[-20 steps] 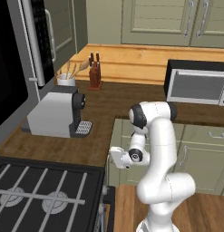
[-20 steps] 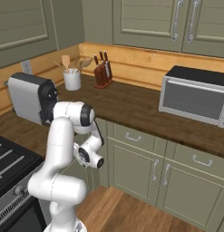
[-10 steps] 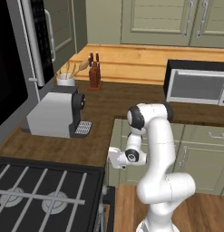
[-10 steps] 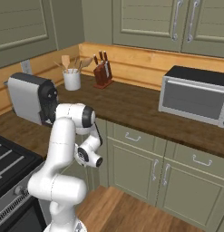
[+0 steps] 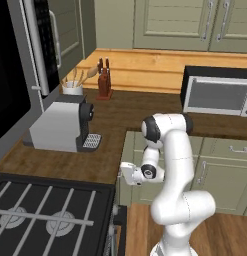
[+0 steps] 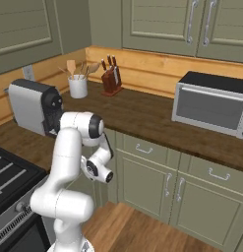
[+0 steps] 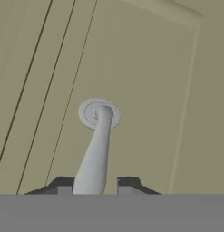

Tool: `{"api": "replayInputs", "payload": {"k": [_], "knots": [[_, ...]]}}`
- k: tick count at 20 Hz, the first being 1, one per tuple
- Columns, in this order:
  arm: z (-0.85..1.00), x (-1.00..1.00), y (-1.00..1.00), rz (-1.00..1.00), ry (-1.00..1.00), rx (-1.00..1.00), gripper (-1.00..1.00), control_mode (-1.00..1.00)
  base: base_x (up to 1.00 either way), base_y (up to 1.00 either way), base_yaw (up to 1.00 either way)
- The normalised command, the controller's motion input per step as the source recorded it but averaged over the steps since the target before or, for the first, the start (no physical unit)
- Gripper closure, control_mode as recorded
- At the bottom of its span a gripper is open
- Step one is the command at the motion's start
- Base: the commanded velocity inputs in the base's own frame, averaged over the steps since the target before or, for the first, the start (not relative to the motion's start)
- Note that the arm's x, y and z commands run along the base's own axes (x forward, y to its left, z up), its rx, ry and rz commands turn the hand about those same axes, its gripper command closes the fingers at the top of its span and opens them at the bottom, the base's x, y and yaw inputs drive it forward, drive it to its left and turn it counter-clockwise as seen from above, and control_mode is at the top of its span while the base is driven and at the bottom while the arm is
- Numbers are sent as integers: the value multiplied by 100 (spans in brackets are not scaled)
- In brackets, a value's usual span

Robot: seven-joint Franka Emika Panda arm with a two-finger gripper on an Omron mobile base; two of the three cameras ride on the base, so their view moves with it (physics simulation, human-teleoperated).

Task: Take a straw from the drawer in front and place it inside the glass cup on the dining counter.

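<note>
Gripper (image 7: pixel 95 185) first: your two dark fingertips (image 7: pixel 61 185) sit on either side of a grey metal handle (image 7: pixel 97 149), but not closed in against its shaft, so you are not clenched on that handle; it runs away from the fingers to a round mounting plate (image 7: pixel 98 113) on a sage-green drawer front (image 7: pixel 145 90), and the hand is right up against that panel.

Now largest to smallest, all placed from the dark wood counter (image 5: pixel 125 117); your white arm (image 5: pixel 172 175) stands in front of its edge, folded low, with the wrist pressed toward the green cabinet face below the slab; the black stove (image 5: pixel 45 215) adjoins the counter's left end; the toaster oven (image 6: pixel 211 106) sits on the counter toward its right end, against the back wall; the grey coffee machine (image 5: pixel 62 125) stands on the counter's left part, near the stove; the knife block (image 5: pixel 103 80) is at the back of the counter by the wooden backsplash; the white utensil holder (image 5: pixel 72 89) stands just left of the block.

You cannot see the straw or the glass cup from these angles; the drawer itself looks closed, its front flush with the panels beside it.
</note>
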Motion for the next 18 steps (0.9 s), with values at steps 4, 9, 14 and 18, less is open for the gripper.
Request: {"api": "replayInputs", "payload": {"k": [4,9,14,18], "knots": [[7,-40,-79,0,-8,1,100,-100,0,0,0],[17,-32,-100,0,-1,5,100,-100,0,0,0],[20,-22,-100,0,0,3,100,-100,0,0,0],[19,-15,-100,0,0,1,100,-100,0,0,0]]}}
